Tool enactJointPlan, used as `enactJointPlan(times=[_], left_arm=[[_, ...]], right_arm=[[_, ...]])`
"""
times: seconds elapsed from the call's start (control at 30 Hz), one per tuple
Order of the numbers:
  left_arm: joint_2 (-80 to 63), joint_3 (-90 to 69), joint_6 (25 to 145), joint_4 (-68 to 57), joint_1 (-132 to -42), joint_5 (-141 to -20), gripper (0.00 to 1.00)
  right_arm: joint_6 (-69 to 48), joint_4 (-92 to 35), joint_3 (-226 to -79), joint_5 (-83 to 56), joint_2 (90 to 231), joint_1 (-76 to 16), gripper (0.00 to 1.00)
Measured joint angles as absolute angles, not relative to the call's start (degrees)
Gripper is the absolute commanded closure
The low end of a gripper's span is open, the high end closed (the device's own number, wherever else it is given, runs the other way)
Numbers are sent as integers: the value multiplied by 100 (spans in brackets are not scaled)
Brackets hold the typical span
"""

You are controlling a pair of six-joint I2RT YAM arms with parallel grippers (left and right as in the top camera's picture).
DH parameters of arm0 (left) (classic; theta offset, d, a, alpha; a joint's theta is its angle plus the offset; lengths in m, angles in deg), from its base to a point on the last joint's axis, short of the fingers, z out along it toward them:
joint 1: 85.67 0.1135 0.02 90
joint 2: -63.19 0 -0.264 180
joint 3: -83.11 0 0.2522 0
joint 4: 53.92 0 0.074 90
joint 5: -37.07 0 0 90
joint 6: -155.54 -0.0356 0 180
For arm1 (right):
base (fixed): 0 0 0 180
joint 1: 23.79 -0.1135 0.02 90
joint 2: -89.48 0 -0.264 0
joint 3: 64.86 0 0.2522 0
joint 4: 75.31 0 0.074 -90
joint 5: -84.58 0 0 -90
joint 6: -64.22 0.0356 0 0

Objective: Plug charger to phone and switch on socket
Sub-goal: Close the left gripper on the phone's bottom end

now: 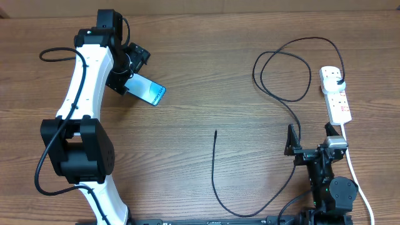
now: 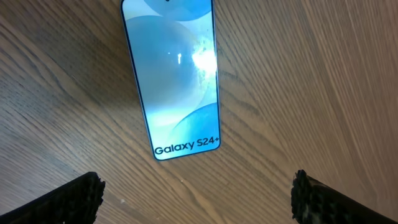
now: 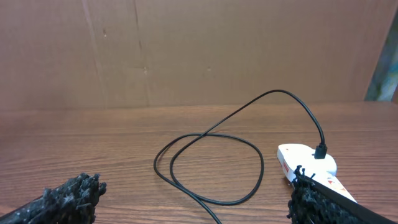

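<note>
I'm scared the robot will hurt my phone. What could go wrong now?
The open left claw hovers over the phone, which lies flat on the table. A grab might slide it or press the lit screen. The charger cable loops over itself, so pulling its loose tip toward the phone could snag it or tug the power strip. That tip also lies far from the phone, so it is a long drag.

Your white-shelled left arm [image 1: 84, 81] has bulky black joints and a loose black cable [image 1: 37, 167]; your right arm [image 1: 334, 187] looks black.
</note>
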State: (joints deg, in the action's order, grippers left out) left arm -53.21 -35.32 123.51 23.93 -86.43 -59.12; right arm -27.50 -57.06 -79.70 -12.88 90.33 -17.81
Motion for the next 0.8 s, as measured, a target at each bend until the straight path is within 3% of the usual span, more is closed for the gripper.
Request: enactJointPlan(times=[0.47,0.8], left_arm=[[-6364,-4765,12415,3497,-8643,-5611,0],[-6847,-4889,12415,3547,-8643,-5429,0]], right_arm=[[-2745,-5706,-7970,-1288,9033,-1783,0],[-2747,-5704,-7970,-1291,9033,-1783,0]])
